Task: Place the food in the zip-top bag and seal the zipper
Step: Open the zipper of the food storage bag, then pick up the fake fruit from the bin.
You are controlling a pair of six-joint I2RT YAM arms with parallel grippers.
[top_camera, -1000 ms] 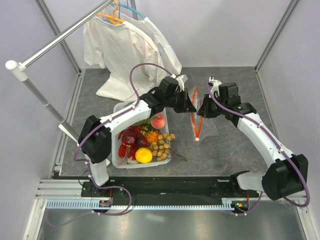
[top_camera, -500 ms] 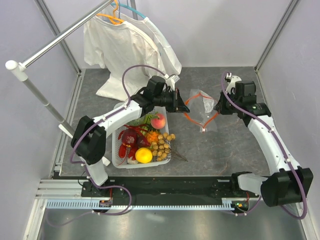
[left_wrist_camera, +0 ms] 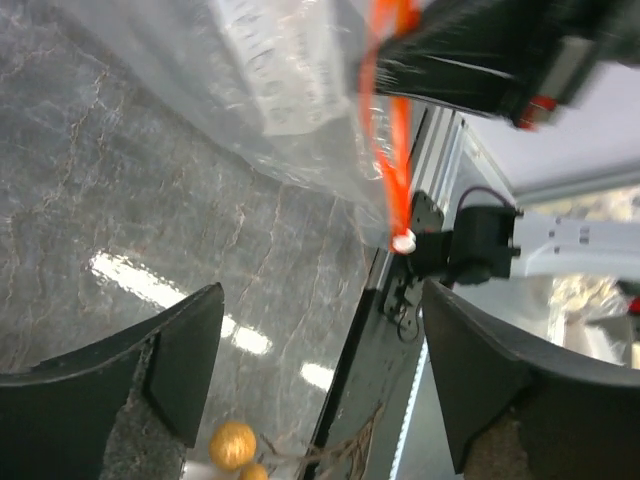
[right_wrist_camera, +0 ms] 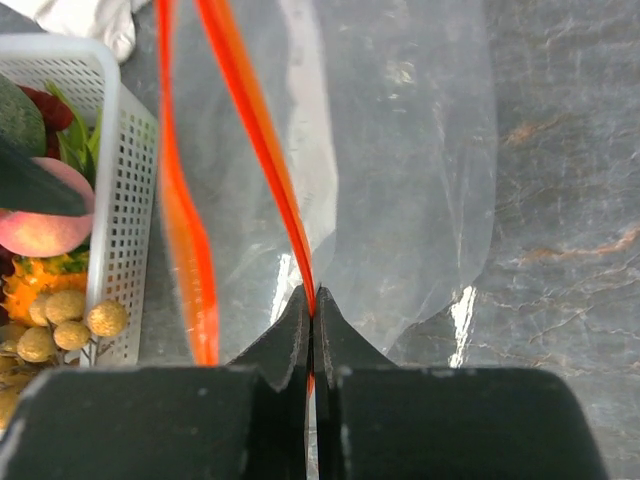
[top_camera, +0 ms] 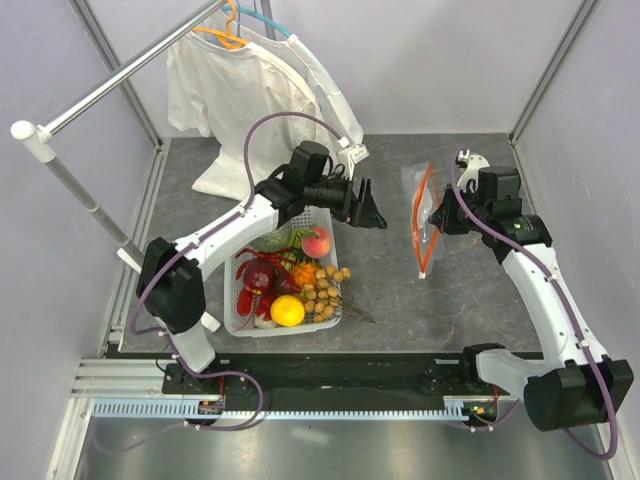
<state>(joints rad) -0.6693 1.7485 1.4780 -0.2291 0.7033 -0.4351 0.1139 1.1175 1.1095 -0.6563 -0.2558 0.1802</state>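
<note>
Centre-right in the top view, the right pincer (right_wrist_camera: 312,308) clamps one lip of the zipper (right_wrist_camera: 258,140), the bag (right_wrist_camera: 400,150) gaping. The left pincer (left_wrist_camera: 318,350), spread and empty, should fetch the peach (top_camera: 317,242) from the basket (right_wrist_camera: 125,200).

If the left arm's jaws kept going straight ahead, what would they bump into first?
Probably the clear zip-top bag hanging just ahead, near its orange zipper, though how far away it is stays unclear.

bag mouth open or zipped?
Open. In the right wrist view the zipper shows as two red-orange strips with a gap between them; the right gripper pinches only one strip.
</note>
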